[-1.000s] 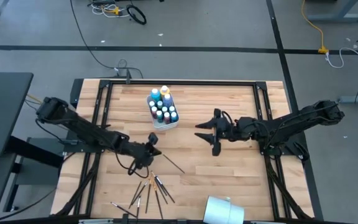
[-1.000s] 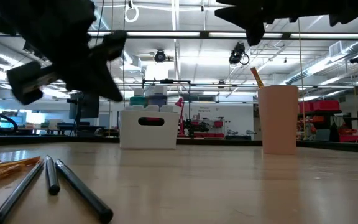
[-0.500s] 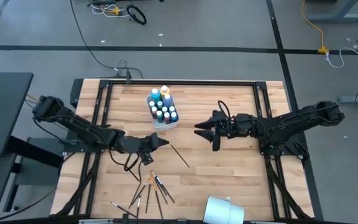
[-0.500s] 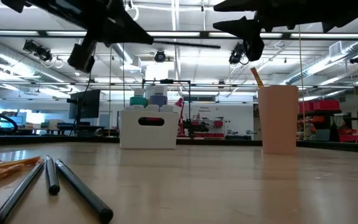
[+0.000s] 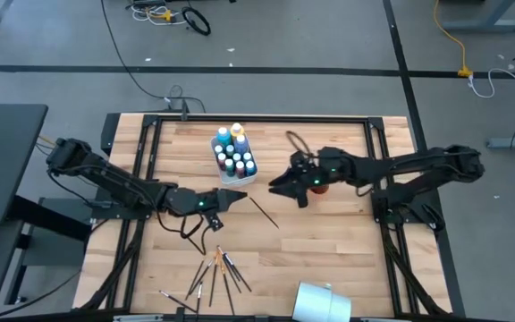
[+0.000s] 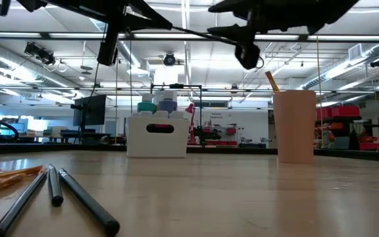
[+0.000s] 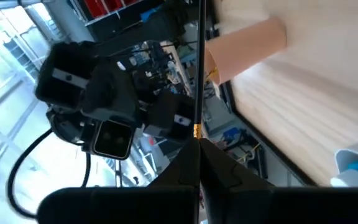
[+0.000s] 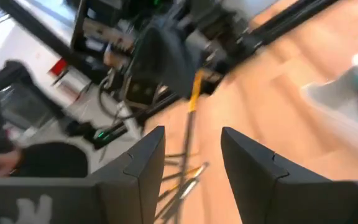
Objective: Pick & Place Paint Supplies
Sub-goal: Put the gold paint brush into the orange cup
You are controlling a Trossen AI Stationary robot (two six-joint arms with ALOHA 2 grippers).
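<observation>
The left gripper (image 5: 226,199) is clamped on one wooden brush (image 5: 259,211) and holds it up off the counter (image 5: 329,241), near the middle. The brush sticks out from the jaws toward the right arm, its free end slanting toward the near side. The right gripper (image 5: 280,185) hovers just to the right of it with its fingers (image 8: 253,168) spread apart and nothing between them; in the right wrist view the brush's shaft runs up between those fingers, so a hand-over looks to be the step in hand.

The brush is a thin, stiff, very light stick. It should not bend, but a round smooth shaft can roll or pivot in a two-finger grip, and held at one end it swings easily. The sounder hold for the right gripper is across the shaft, close to the left gripper's hold or toward the middle, not at the tip, where the bristles are soft.

The spare brushes (image 5: 217,271) lie loose on the near part of the counter. The paint bottles (image 5: 234,156) stand packed in a white caddy (image 5: 240,177) on the far side, left of centre. A pinkish cup (image 6: 295,126) stands under the right arm and seems the likely place for brushes.
</observation>
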